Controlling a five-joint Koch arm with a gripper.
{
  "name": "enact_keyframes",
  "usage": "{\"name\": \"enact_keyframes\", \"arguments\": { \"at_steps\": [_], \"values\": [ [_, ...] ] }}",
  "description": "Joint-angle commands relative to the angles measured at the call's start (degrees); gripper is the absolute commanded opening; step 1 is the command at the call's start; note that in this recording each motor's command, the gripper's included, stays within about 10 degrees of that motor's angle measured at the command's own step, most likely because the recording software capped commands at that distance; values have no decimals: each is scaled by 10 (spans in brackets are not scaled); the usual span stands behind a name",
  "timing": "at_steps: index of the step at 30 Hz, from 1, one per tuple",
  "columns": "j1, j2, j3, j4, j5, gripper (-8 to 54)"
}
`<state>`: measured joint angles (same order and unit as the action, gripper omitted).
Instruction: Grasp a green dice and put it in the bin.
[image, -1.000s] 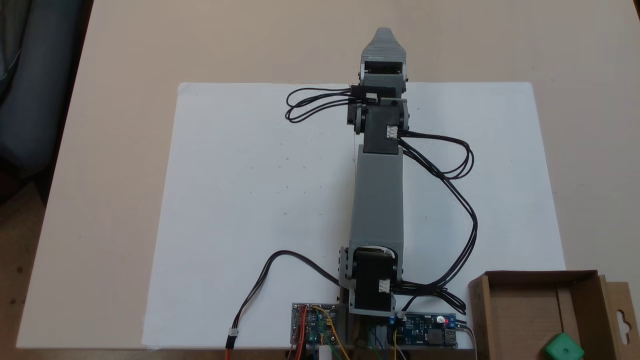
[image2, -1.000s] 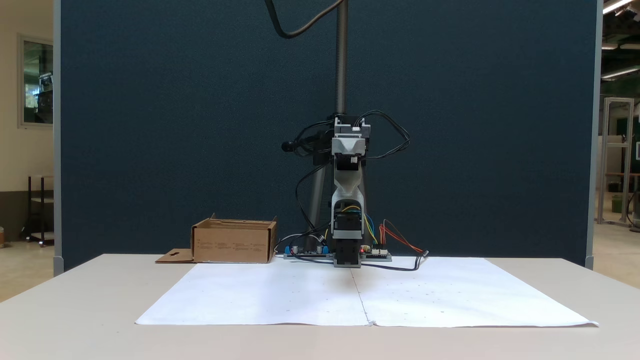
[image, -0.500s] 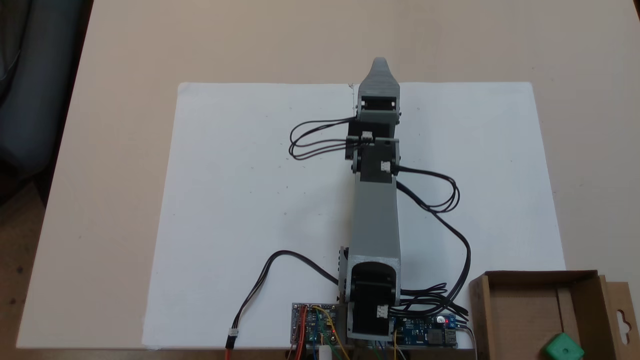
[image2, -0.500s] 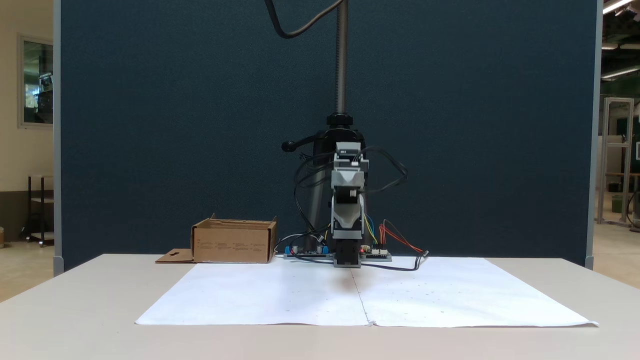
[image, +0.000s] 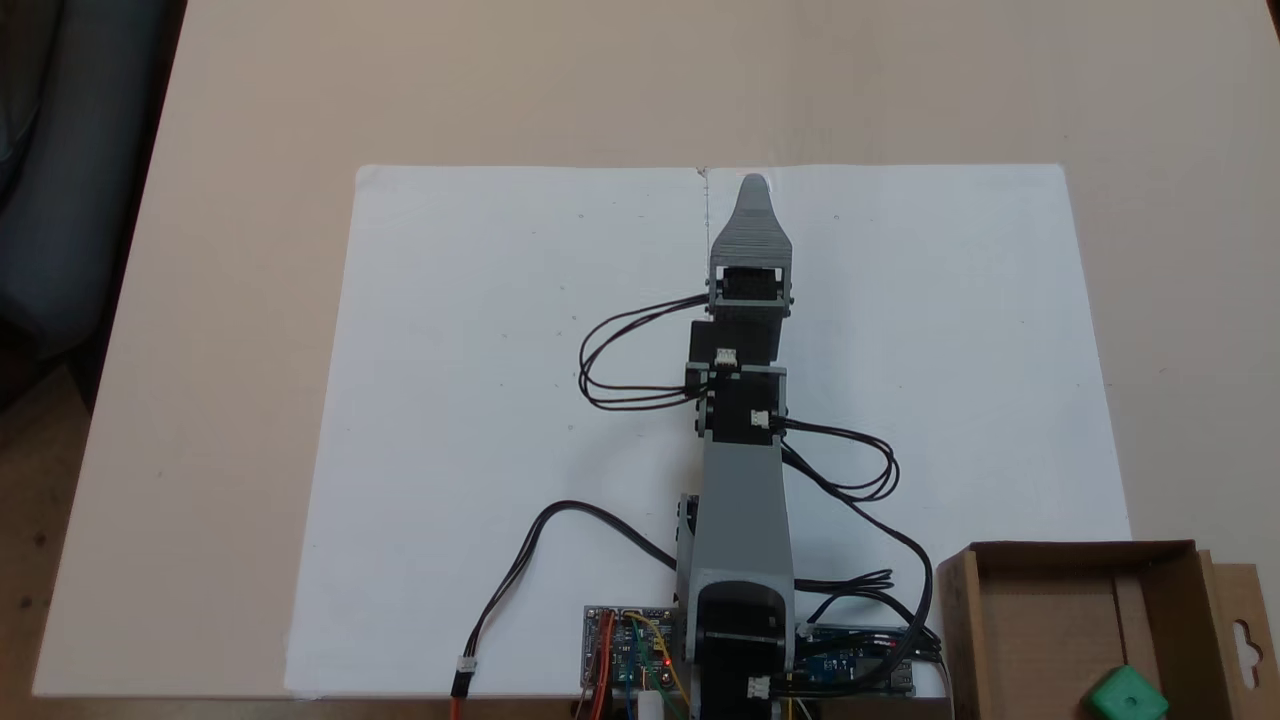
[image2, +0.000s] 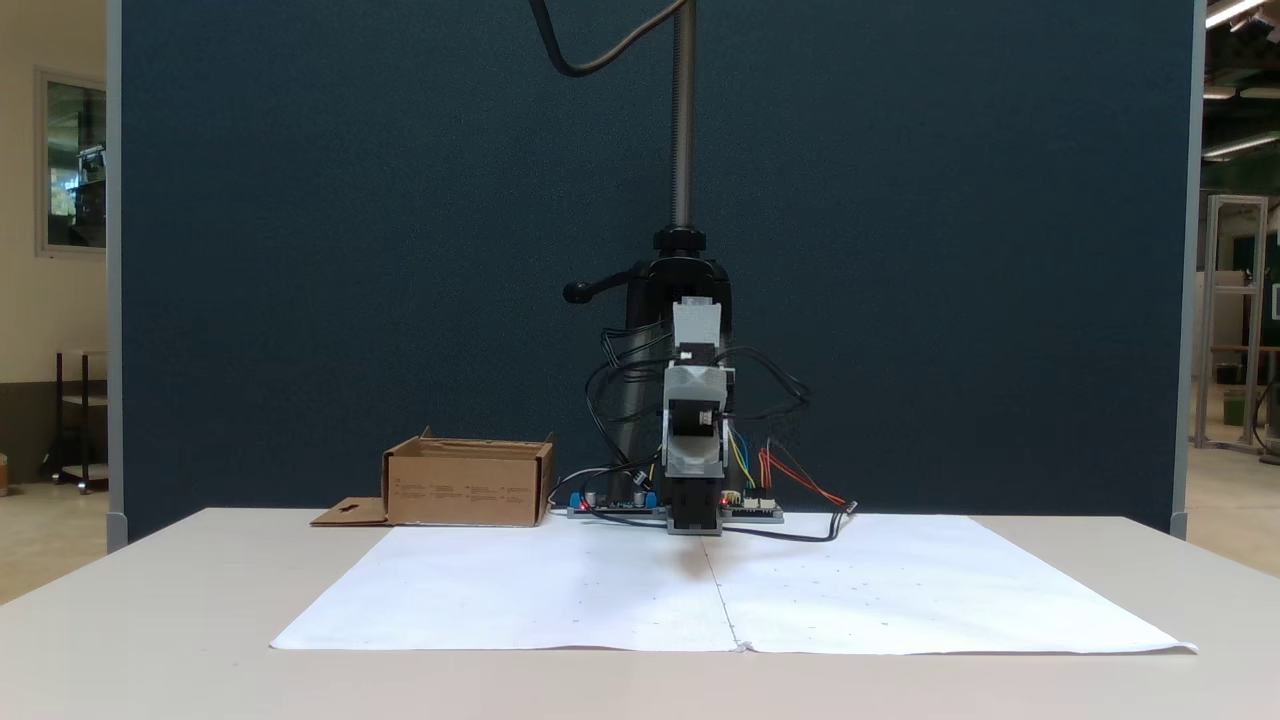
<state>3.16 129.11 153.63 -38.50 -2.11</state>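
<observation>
Light falls soft and even from above across the wide white paper sheet (image: 500, 400) in the top-down fixed view; no glare on it, only a faint grey tint toward its lower edge; the pale beige matte tabletop (image: 600, 80) reads flat and shadowless; the left edge sinks into dark murk; the whole picture is slightly soft, fine detail smeared. In the front fixed view the dark blue fabric partition panel (image2: 350, 250) swallows light; a small dim shadow sits on the paper beneath the grey plastic arm (image2: 697, 440); bright ceiling strip lights (image2: 1228, 12) burn out at top right; focus holds fairly crisp.
</observation>
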Motion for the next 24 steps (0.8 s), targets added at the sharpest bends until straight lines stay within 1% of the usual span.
{"name": "enact_keyframes", "arguments": {
  "at_steps": [1,10,17,20,24],
  "values": [
    [2,59,10,-96,4,422],
    [2,69,157,-258,4,424],
    [2,69,219,-378,0,425],
    [-4,69,240,-432,-1,439],
    [-7,69,258,-496,-1,441]
  ]
}}
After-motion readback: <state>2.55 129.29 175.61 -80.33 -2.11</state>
